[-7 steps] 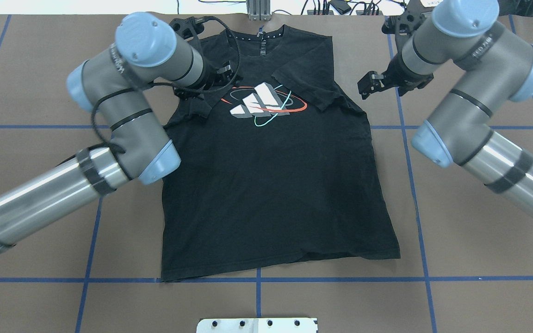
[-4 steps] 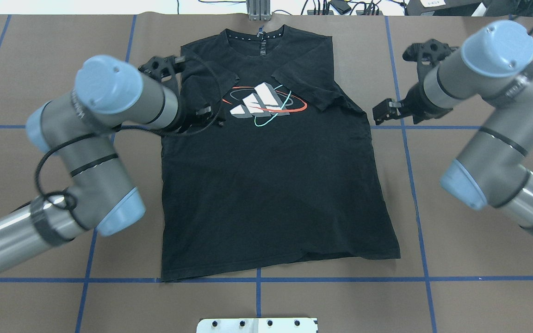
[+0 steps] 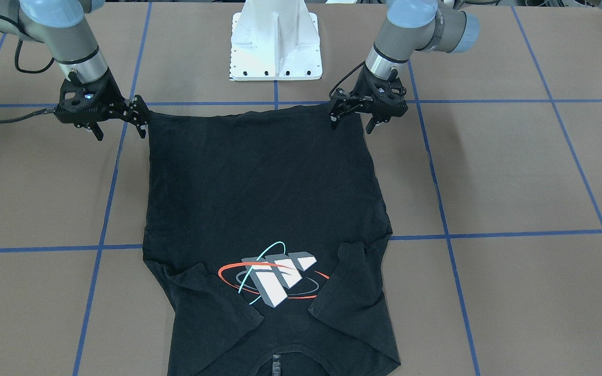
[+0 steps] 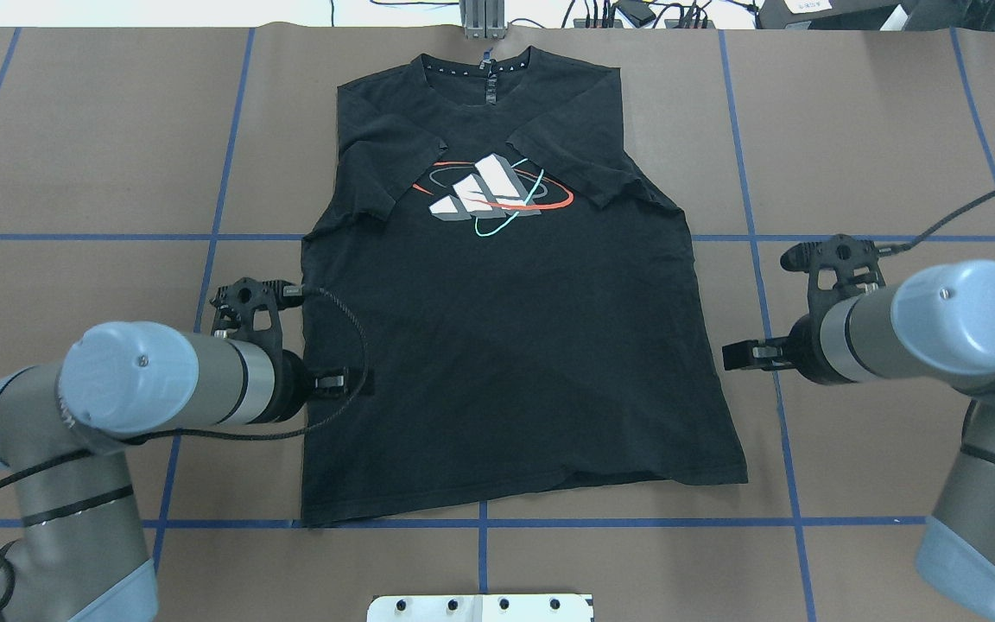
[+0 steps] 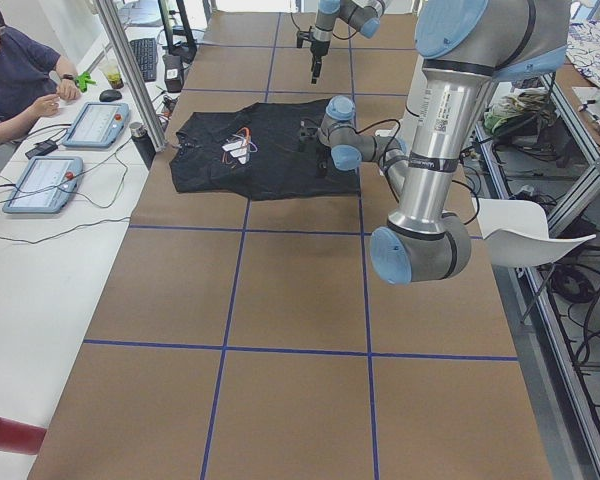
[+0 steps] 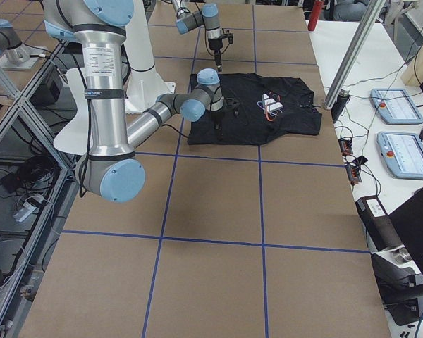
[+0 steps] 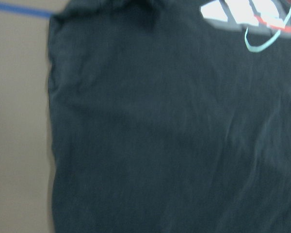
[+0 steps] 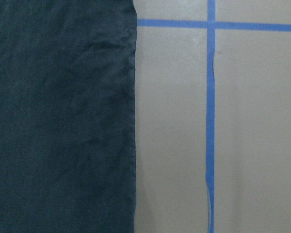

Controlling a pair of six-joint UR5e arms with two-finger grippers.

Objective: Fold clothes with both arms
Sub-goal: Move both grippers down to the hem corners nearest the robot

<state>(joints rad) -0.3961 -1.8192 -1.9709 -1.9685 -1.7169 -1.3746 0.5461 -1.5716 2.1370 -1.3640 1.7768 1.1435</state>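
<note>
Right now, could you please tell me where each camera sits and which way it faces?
Front-facing: across the table, facing the white base; T-shirt, left pincer, right pincer show.
Overhead: behind the robot, looking forward, down; left arm and right arm flank the T-shirt.
Exterior left: table's left end; left arm nearest.
Exterior right: opposite end; right arm nearest.
Left wrist: down onto T-shirt edge; no pincer visible.
Right wrist: down onto T-shirt edge, blue tape; no pincer visible.
Shared: front-facing and overhead show the graphic, inverted only in front-facing.
</note>
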